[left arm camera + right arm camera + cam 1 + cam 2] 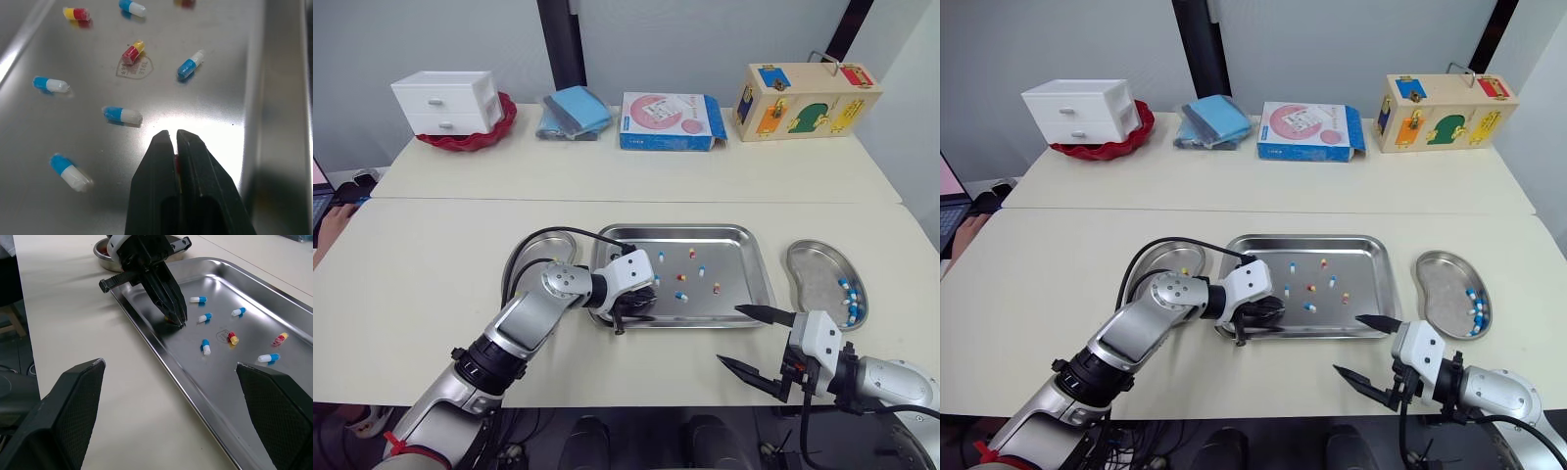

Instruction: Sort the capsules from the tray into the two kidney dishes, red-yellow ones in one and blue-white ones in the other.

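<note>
At the far left edge sits a laptop (948,211). On the rear table (509,166), a white drawer unit (445,101) stands in a red dish (470,139), then come a folded blue cloth (573,112), a blue box (671,121) and a wooden box (808,98) with coloured latches, all well apart from the work.

On the front table (411,284), the left kidney dish (527,262) lies just beside the tray (754,257). The left forearm and a looping black cable (553,232) cross over this dish and hide much of it.

The left gripper (631,305) is down in the tray's front left corner. Its two fingers are pressed almost together on a capsule (176,162), of which a sliver of red shows between them.

The loose capsules (122,114), blue-white and red-yellow, lie scattered across the middle of the tray, none touching the fingers.

The right gripper (728,335) hovers over the table's front edge near the tray's front right corner, jaws spread wide and holding nothing.

The right kidney dish (813,274) sits just right of the tray, with several blue-white capsules (848,300) gathered along its right side.
</note>
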Motion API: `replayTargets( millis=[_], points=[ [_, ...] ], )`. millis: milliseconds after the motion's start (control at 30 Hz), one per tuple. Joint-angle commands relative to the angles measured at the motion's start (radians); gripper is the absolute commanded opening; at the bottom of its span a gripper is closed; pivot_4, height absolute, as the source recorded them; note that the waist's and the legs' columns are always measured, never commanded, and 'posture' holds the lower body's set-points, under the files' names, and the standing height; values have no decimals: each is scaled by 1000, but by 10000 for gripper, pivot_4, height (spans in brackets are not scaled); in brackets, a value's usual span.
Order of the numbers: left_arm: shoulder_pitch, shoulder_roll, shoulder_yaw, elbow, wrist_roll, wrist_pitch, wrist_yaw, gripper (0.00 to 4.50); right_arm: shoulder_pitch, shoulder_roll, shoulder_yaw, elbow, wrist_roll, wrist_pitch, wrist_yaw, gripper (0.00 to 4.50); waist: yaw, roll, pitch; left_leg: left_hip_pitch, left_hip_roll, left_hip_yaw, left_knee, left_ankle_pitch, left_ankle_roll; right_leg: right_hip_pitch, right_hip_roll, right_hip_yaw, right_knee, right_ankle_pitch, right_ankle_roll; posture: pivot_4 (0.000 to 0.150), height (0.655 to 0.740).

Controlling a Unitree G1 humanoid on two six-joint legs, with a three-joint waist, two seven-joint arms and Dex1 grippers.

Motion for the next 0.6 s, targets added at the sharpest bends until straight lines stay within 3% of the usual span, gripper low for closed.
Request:
replayTargets(
  millis=[33, 233, 600],
  points=[
    [-5, 9, 32, -61, -12, 37, -12, 357, 2, -1, -12, -15, 1, -26, 4, 45000, 0, 0, 0, 0, 0, 0, 0, 0, 0, 0, 0, 0, 0, 0, 0, 1500, 7400],
    [-25, 51, 105, -185, -75, 140, -39, 357, -4, 0, -4, -10, -5, -33, 4, 45000, -1, 0, 0, -1, 0, 0, 0, 0, 0, -1, 0, 0, 0, 0, 0, 1500, 7400],
    [9, 249, 376, -312, -251, 345, -72, 357, -51, -10, 22, 33, -31, -111, 63, 45000, -2, 0, 1, -1, 0, 0, 0, 0, 0, -1, 0, 0, 0, 0, 0, 1500, 7400]
  ],
)
